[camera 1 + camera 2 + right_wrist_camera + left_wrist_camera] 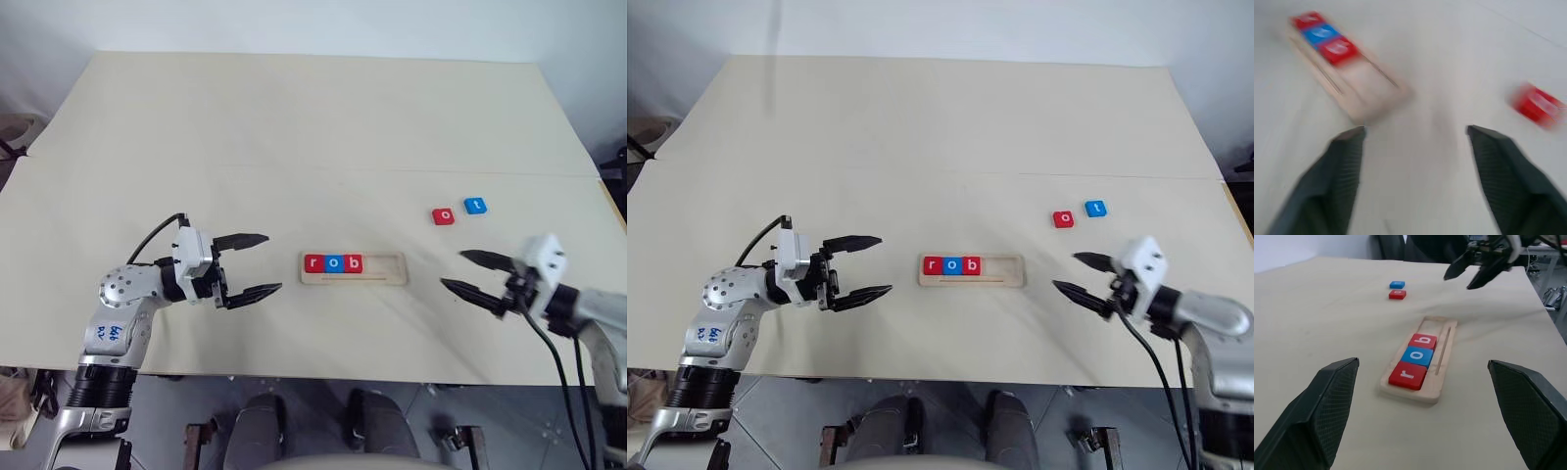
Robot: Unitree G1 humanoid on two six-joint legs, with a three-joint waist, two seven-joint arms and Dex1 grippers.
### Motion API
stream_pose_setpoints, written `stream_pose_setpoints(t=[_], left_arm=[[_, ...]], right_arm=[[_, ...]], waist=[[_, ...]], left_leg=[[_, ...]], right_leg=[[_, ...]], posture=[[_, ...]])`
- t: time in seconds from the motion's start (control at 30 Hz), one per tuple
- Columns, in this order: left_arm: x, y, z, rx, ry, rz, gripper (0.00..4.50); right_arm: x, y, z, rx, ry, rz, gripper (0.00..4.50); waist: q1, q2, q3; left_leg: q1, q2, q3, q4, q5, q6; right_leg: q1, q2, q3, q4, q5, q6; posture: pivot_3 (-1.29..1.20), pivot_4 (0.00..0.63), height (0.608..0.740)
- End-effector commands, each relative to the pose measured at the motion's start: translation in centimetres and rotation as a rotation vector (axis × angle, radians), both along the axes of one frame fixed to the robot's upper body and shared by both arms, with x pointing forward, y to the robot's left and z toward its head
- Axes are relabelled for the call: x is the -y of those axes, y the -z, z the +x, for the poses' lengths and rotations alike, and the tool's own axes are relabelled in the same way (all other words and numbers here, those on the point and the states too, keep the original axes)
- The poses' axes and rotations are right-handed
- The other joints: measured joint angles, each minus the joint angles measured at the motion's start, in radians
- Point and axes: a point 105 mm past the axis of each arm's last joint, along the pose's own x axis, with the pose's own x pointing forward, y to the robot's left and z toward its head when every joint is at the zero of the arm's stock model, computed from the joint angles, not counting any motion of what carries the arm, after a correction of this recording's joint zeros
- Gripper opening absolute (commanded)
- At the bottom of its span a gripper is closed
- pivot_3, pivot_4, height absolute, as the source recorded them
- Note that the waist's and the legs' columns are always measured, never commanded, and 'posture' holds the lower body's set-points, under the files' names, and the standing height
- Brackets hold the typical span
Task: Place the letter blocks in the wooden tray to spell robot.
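On the pale counter point(294, 117), the light-wood narrow tray point(387, 268) holds red r, blue o and red b tiles point(333, 262), the loose red o tile point(444, 215) and blue t tile point(475, 206) lying at two o'clock, while the left tool point(255, 264) at nine and right tool point(472, 273) at three both gape wide, empty.

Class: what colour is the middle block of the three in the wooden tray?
Blue, the o block; clearest in the left wrist view.

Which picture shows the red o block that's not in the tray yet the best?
The left eye view: the red o block lies in plain sight on the table beside the blue t block, its letter readable. The right eye view matches. The left wrist view shows it far off; the right wrist view shows it blurred.
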Motion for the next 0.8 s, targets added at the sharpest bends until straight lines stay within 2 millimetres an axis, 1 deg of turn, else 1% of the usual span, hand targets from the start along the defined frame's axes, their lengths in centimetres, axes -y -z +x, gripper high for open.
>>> stream_pose_setpoints(t=[0.03, 0.1, 0.17, 0.33, 0.4, 0.5, 0.6, 0.63, 0.67, 0.7, 0.77, 0.8], left_arm=[[0.1, -0.6, 0.4, 0.034, 0.012, 0.004, 4.50], [0.2, -0.7, 0.6, 0.032, 0.024, 0.004, 4.50], [0.3, -0.6, 0.7, 0.031, 0.035, 0.005, 4.50], [0.4, -0.8, 0.9, 0.039, 0.047, 0.007, 4.50], [0.4, -0.9, 1.0, 0.045, 0.050, 0.008, 4.50], [0.5, -1.1, 0.9, 0.055, 0.055, 0.008, 4.50], [0.8, -1.3, 0.8, 0.063, 0.061, 0.004, 4.50], [0.9, -1.4, 0.8, 0.065, 0.062, 0.004, 4.50], [1.0, -1.4, 0.7, 0.066, 0.063, 0.004, 4.50], [1.1, -1.4, 0.7, 0.069, 0.061, 0.005, 4.50], [1.4, -1.5, 0.7, 0.083, 0.053, -0.004, 4.50], [1.5, -1.6, 0.7, 0.088, 0.049, -0.008, 4.50]], right_arm=[[2.2, -0.6, -1.2, 0.090, 0.129, 0.009, 4.48], [3.2, 0.3, -2.1, 0.087, 0.198, 0.023, 4.48], [3.6, 0.7, -2.5, 0.096, 0.243, 0.025, 4.48], [3.7, 0.9, -2.6, 0.114, 0.283, 0.060, 4.48], [3.4, 0.5, -2.1, 0.135, 0.282, 0.076, 4.48], [2.8, -0.9, 0.1, 0.143, 0.295, 0.108, 4.48], [2.1, -1.1, 2.8, 0.015, 0.308, 0.117, 4.48], [1.8, -1.1, 3.3, -0.016, 0.303, 0.126, 4.48], [1.6, -1.1, 4.0, -0.052, 0.312, 0.119, 4.48], [1.7, -1.2, 4.9, -0.071, 0.338, 0.076, 4.48], [1.8, -1.8, 7.8, -0.093, 0.410, 0.063, 4.48], [1.9, -1.9, 8.7, -0.102, 0.436, 0.066, 4.48]], waist=[[0.000, 0.000, 0.000], [-0.001, 0.000, 0.000], [-0.003, 0.000, 0.000], [-0.011, 0.000, 0.000], [-0.010, 0.000, 0.000], [-0.016, 0.000, 0.000], [-0.026, 0.001, 0.000], [-0.027, 0.001, 0.000], [-0.026, 0.001, 0.000], [-0.026, 0.001, 0.000], [-0.026, 0.001, 0.000], [-0.027, 0.001, 0.000]], left_leg=[[0.000, 0.000, 0.000, 0.000, 0.000, 0.000], [0.000, 0.000, 0.000, 0.000, 0.000, 0.000], [0.001, 0.000, 0.000, 0.000, 0.000, 0.000], [0.003, 0.000, 0.001, -0.001, 0.000, 0.000], [0.003, 0.000, 0.001, -0.001, 0.000, 0.000], [0.003, 0.000, 0.001, -0.001, 0.000, 0.000], [0.004, 0.000, 0.001, -0.001, 0.000, 0.000], [0.004, 0.000, 0.001, -0.001, 0.000, 0.000], [0.004, 0.000, 0.000, -0.001, 0.000, 0.000], [0.004, 0.000, 0.000, -0.001, 0.000, 0.000], [0.004, 0.000, 0.001, -0.001, 0.000, 0.000], [0.004, 0.000, 0.001, -0.001, 0.000, 0.000]], right_leg=[[0.000, 0.000, 0.000, 0.000, 0.000, 0.000], [0.000, 0.000, 0.000, 0.000, 0.000, 0.000], [0.000, 0.000, 0.000, 0.000, 0.000, 0.000], [0.001, 0.000, 0.002, 0.001, 0.000, 0.000], [0.001, 0.000, 0.002, 0.001, 0.000, 0.000], [0.001, 0.000, 0.002, 0.001, 0.000, 0.000], [0.001, 0.000, 0.003, 0.002, 0.000, -0.001], [0.001, 0.000, 0.003, 0.002, 0.000, -0.001], [0.001, 0.000, 0.003, 0.003, -0.001, -0.001], [0.001, 0.000, 0.003, 0.002, -0.001, -0.001], [0.001, 0.000, 0.003, 0.002, -0.001, -0.001], [0.001, 0.000, 0.003, 0.002, -0.001, -0.001]], posture=[[0.00, 0.150, 0.740], [0.00, 0.150, 0.740], [0.00, 0.150, 0.740], [0.00, 0.150, 0.740], [0.00, 0.150, 0.740], [0.00, 0.150, 0.740], [0.00, 0.150, 0.740], [0.00, 0.150, 0.740], [0.00, 0.150, 0.740], [0.00, 0.150, 0.740], [0.00, 0.150, 0.740], [0.00, 0.150, 0.740]])
